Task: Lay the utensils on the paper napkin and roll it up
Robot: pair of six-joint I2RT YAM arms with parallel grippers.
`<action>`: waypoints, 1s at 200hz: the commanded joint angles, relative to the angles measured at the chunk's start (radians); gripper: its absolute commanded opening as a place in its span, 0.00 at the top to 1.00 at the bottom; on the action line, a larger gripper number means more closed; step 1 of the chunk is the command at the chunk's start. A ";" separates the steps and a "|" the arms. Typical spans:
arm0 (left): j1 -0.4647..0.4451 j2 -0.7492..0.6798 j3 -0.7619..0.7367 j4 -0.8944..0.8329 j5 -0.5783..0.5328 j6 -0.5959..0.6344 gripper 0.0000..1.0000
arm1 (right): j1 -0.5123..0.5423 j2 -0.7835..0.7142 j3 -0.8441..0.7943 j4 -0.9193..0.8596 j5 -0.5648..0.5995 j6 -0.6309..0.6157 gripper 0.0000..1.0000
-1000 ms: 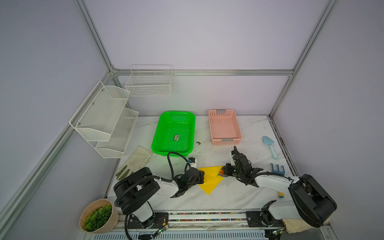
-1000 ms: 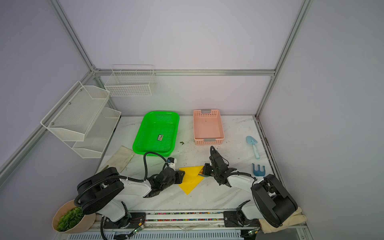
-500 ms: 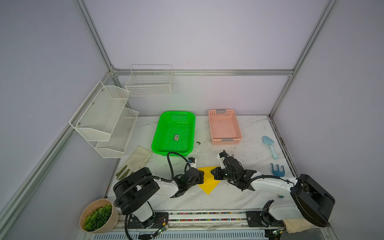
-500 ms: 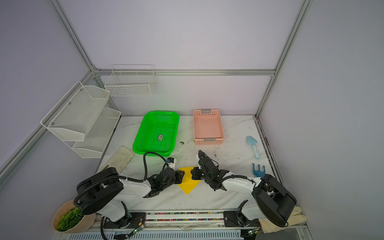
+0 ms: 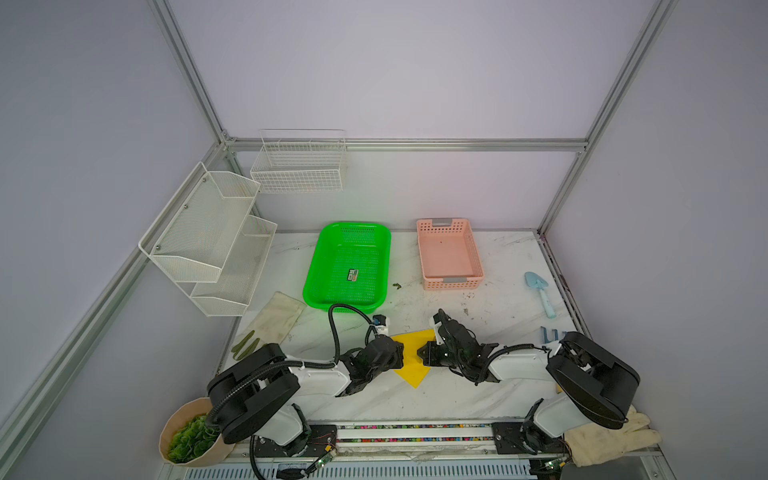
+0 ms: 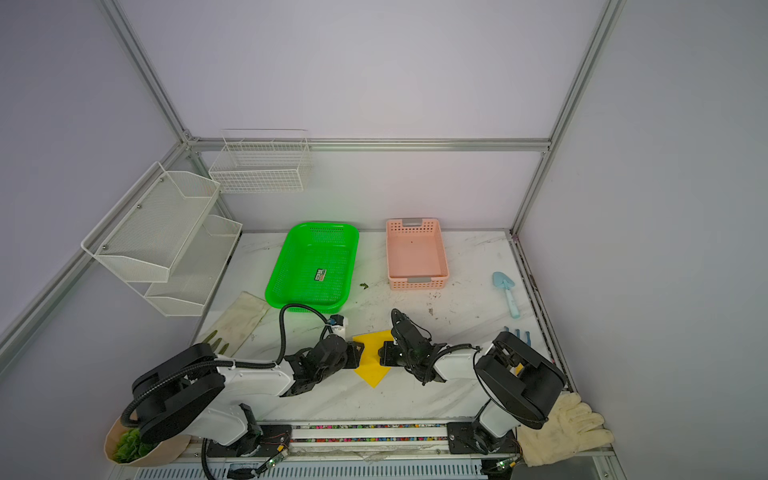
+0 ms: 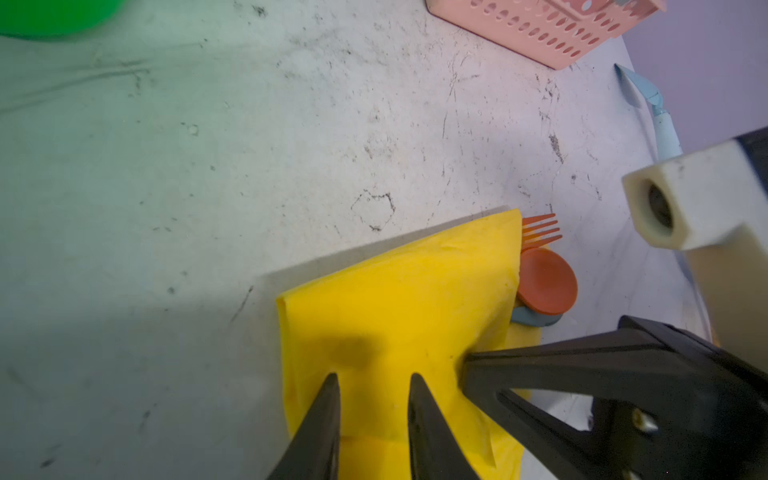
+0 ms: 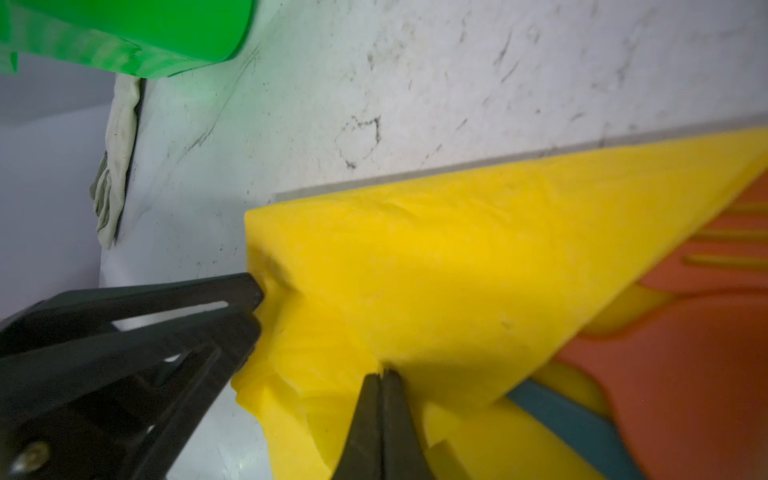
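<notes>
The yellow paper napkin (image 5: 409, 368) (image 6: 371, 368) lies near the table's front, between both arms, with one flap folded over the utensils. Past its edge poke the orange fork's tines (image 7: 540, 230), the orange spoon's bowl (image 7: 546, 280) and a teal piece (image 7: 536, 320). My right gripper (image 8: 380, 374) (image 5: 420, 359) is shut, its tips pinching the folded flap of the napkin (image 8: 436, 270). My left gripper (image 7: 374, 376) (image 5: 401, 356) sits at the napkin's (image 7: 395, 311) other end, jaws a little apart over the paper.
A green basket (image 5: 311, 282) and a pink basket (image 5: 451, 283) stand behind the napkin. A light blue shovel (image 5: 540, 291) and a blue rake (image 5: 548, 332) lie at the right. Cream gloves (image 5: 611, 436) (image 5: 278, 316) lie at both sides. A plant pot (image 5: 187, 432) stands front left.
My right gripper has swept left across the napkin, drawing its flap over the utensils; less yellow shows. The left arm has drawn back a little to the left, its jaws a touch wider.
</notes>
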 commanded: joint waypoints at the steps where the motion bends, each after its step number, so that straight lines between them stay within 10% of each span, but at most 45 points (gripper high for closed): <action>1: -0.006 -0.107 0.056 -0.120 -0.077 0.091 0.70 | 0.006 -0.019 -0.031 -0.135 0.048 0.004 1.00; 96: 0.078 0.070 0.362 -0.314 0.103 0.523 0.66 | 0.003 -0.043 0.052 -0.296 0.082 -0.081 1.00; 200: 0.114 0.200 0.442 -0.381 0.268 0.647 0.58 | -0.037 -0.058 0.084 -0.380 0.078 -0.114 1.00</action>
